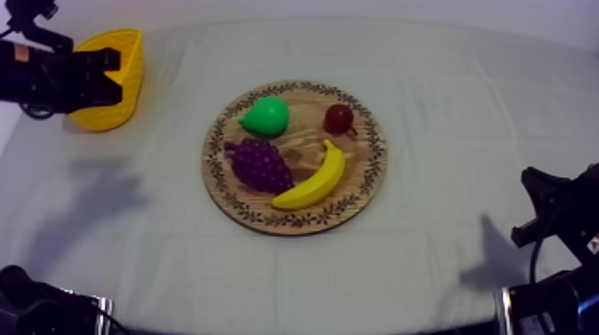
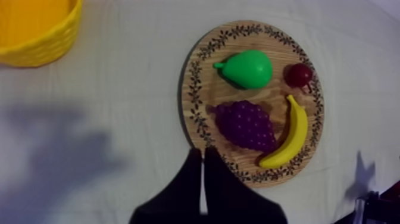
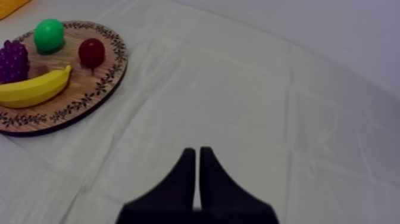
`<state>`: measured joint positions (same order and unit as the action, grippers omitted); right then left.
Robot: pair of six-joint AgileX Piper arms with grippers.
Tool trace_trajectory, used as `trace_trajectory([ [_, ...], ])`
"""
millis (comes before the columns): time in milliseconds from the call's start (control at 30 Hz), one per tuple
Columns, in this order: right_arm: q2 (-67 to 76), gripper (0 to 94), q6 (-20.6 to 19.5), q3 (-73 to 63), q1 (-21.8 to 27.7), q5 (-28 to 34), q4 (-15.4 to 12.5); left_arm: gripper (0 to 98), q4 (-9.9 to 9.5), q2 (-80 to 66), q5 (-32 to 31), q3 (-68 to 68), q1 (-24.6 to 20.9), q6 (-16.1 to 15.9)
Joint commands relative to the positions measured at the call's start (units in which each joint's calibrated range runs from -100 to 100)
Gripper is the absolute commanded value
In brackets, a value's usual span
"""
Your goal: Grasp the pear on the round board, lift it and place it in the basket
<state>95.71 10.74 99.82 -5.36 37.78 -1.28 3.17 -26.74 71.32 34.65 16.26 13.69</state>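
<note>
Pear (image 2: 251,68) on board (image 2: 195,89), apart from jaws

At the upper left of the top view, you have the yellow basket (image 1: 129,67) with its left side hidden behind the left arm (image 1: 53,78), which the frame's left edge cuts off. At the lower right, the right arm (image 1: 562,214) runs off the right edge. From the left wrist, the basket is cropped to one curved stretch of wall. From the right wrist, the wooden board (image 3: 83,83) and the bunch of grapes (image 3: 13,59) are cropped, and the banana (image 3: 33,88) covers the grapes' near end.
</note>
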Motion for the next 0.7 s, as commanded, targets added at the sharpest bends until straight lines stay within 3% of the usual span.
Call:
trace_trajectory([
  [0, 0.04, 0.4, -0.02, -0.05, 0.00, 0.04, -0.01, 0.0, -0.26, 8.43, 1.79, -6.20, 0.23, 0.41],
  [100, 0.04, 0.4, -0.02, -0.05, 0.00, 0.04, -0.01, 0.0, -0.60, 15.85, 4.21, -12.49, 0.50, 0.89],
  [200, 0.04, 0.4, -0.02, -0.05, 0.00, 0.04, -0.01, 0.0, -0.69, 23.11, 5.90, -19.60, 0.78, -0.79],
  [667, 0.04, 0.4, -0.02, -0.05, 0.00, 0.04, -0.01, 0.0, 0.74, 45.25, 13.32, -48.27, 3.48, -24.35],
])
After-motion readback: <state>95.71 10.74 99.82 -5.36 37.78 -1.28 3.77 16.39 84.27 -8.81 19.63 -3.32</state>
